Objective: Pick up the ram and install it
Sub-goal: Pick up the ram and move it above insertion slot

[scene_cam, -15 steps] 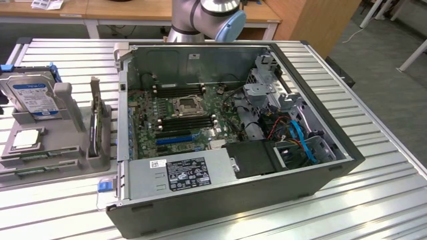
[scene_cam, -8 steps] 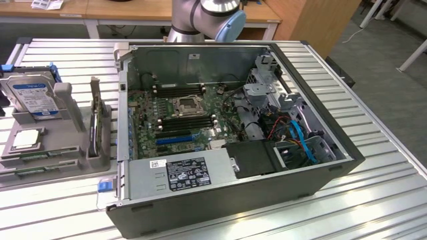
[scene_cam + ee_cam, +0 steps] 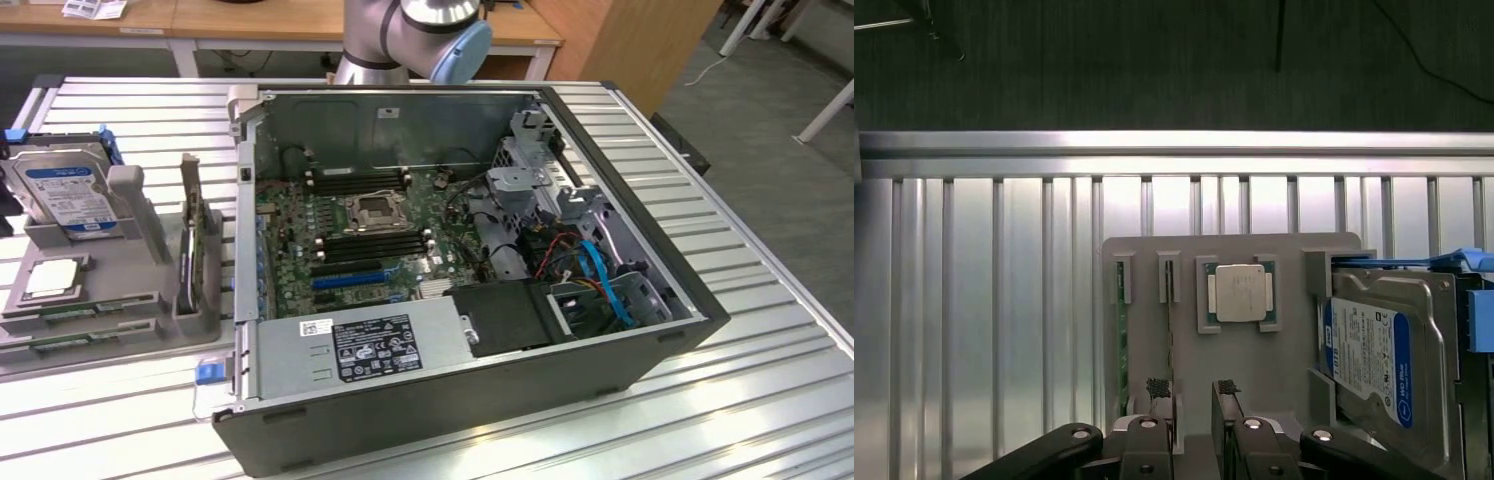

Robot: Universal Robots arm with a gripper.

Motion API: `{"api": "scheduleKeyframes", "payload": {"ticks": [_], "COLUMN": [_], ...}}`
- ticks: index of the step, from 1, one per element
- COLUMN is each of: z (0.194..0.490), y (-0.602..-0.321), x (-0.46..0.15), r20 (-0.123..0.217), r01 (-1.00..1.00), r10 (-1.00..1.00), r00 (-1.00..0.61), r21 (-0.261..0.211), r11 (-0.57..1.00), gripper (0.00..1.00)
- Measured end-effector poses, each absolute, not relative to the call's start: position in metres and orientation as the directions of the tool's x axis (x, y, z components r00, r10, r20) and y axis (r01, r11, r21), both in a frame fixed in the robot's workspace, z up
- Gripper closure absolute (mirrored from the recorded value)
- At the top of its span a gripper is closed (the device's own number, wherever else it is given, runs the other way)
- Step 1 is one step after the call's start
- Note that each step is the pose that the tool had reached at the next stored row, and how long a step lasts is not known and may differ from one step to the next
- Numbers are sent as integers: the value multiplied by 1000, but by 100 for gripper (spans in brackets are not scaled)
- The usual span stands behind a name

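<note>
Hand, fingers spread and gripping nothing, is hovering over the grey holder on the counter. The ram is sitting on edge in a holder slot, near the CPU and drive.

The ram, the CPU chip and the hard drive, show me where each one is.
ram (image 3: 1122, 345), wrist view, on its green edge, midway along.
CPU chip (image 3: 1242, 293), wrist view, centre of its silver lid.
hard drive (image 3: 1376, 362), wrist view, on its white-and-blue label.
</note>
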State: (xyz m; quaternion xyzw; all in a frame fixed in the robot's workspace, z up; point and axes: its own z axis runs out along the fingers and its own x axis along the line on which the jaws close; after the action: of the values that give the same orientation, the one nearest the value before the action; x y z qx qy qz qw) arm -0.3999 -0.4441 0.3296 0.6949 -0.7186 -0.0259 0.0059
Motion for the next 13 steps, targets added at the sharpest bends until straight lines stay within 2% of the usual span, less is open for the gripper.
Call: {"api": "scheduleKeyframes", "payload": {"ticks": [13], "z": [324], "y": [-444], "x": [-400], "r20": [-28], "r01": [-998], "r10": [-999], "r00": [-34], "r21": [45], "r11": [33], "gripper": [71]}}
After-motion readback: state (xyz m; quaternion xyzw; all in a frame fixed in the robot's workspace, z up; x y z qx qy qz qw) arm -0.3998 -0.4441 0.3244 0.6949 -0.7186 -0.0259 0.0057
